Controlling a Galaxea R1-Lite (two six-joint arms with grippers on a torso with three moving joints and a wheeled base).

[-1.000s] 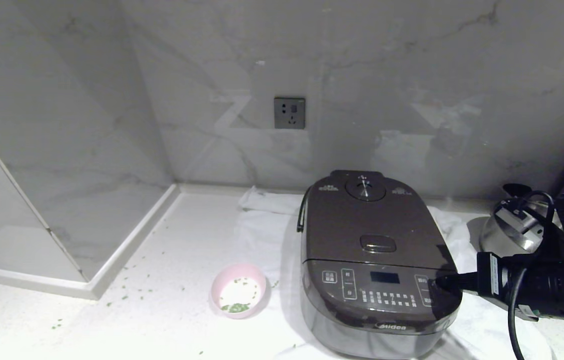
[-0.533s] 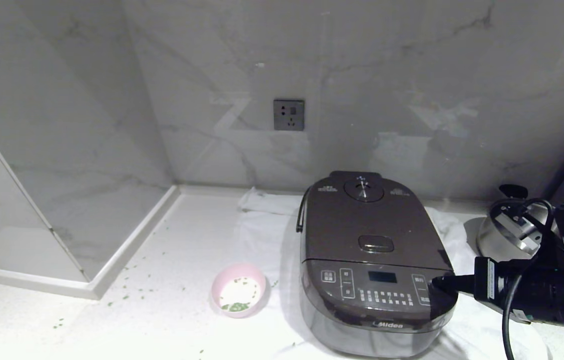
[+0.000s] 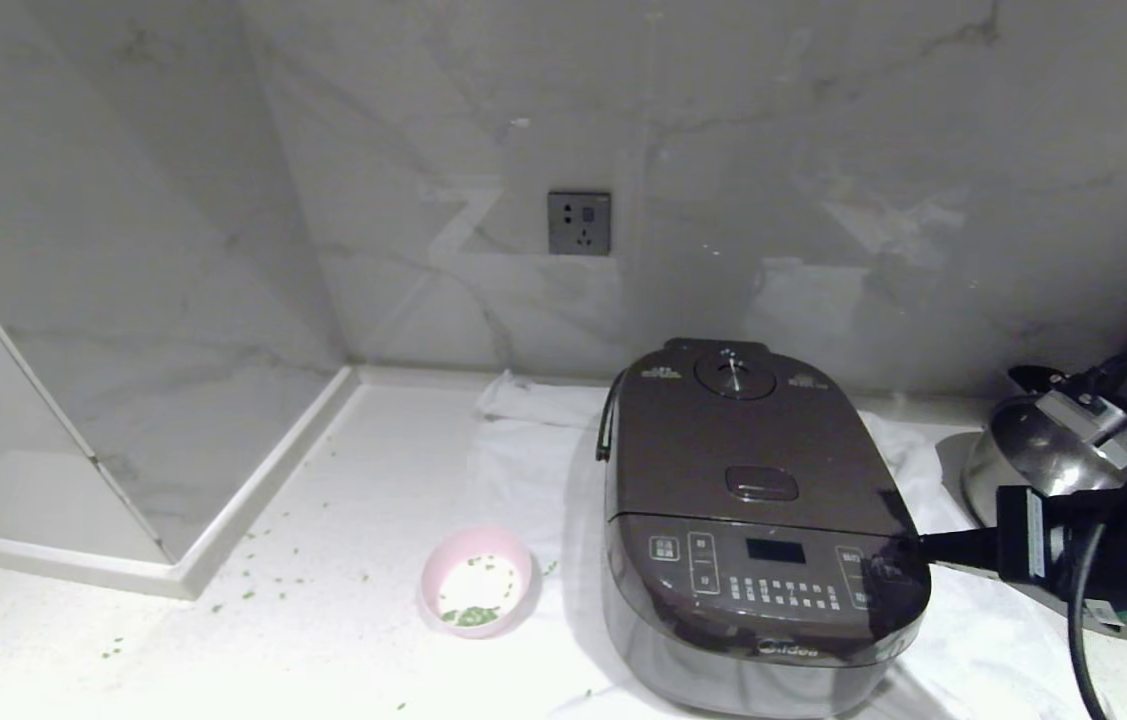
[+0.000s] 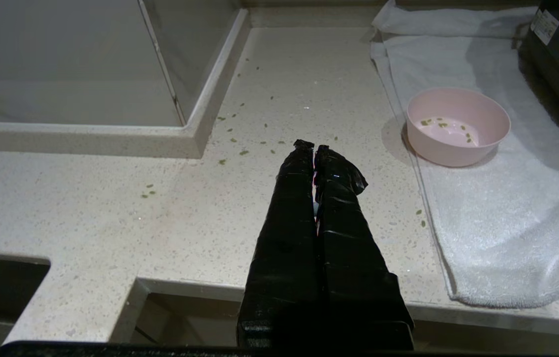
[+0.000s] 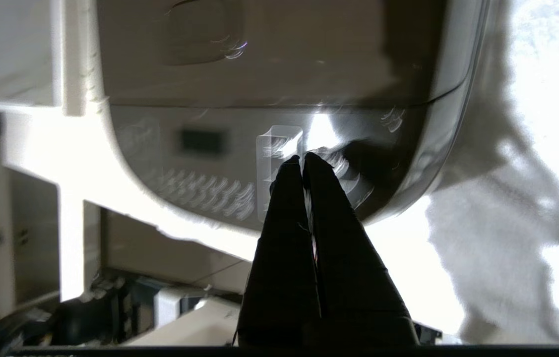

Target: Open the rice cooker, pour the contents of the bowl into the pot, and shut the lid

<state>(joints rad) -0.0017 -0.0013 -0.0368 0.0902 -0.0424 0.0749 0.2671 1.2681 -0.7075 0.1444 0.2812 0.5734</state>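
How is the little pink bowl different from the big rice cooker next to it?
The bowl is small, round and pale pink; the rice cooker is far bigger, boxy with rounded corners, and dark grey-brown. The bowl is open on top, with green bits showing inside; the rice cooker has its lid shut, hiding its inside. Both stand on the white towel.

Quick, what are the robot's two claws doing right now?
Left gripper: closed, holding nothing.
Right gripper: closed, holding nothing, at the rice cooker panel.

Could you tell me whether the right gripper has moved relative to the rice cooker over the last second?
Yes. The right gripper has drawn back rightward, from over the rice cooker panel's right buttons to its right edge.
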